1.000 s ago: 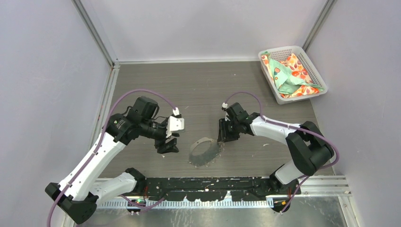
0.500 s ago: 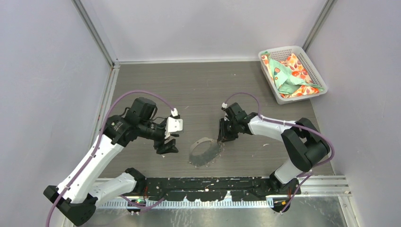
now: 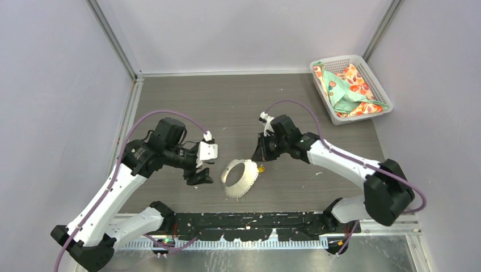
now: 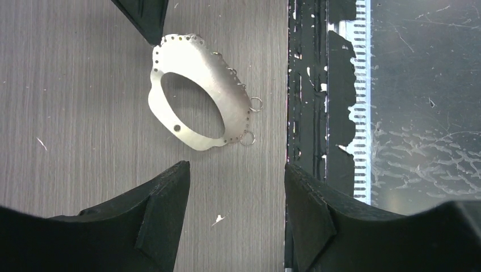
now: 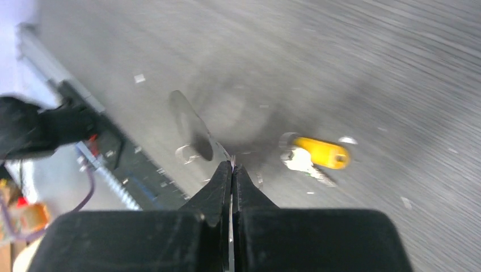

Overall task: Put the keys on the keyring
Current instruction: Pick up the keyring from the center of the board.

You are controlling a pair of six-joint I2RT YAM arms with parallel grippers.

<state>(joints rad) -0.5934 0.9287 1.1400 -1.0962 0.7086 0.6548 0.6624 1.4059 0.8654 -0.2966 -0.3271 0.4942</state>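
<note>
Between tips of right tool (image 5: 232,166), keyring (image 4: 181,54) edge

- The yellow key (image 5: 320,154) is motion-blurred in the right wrist view; its blade cannot be resolved.
- The keyring (image 5: 185,113) is partly hidden where it is pinched by the right gripper (image 5: 232,168).
- The fingers (image 4: 156,221) of the left gripper (image 4: 235,166) are cut off at the bottom edge.

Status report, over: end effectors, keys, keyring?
Left end effector open, empty. Right end effector shut on keyring rim. Yellow key lying loose beside it; blue key not in view. No obstruction seen.
</note>
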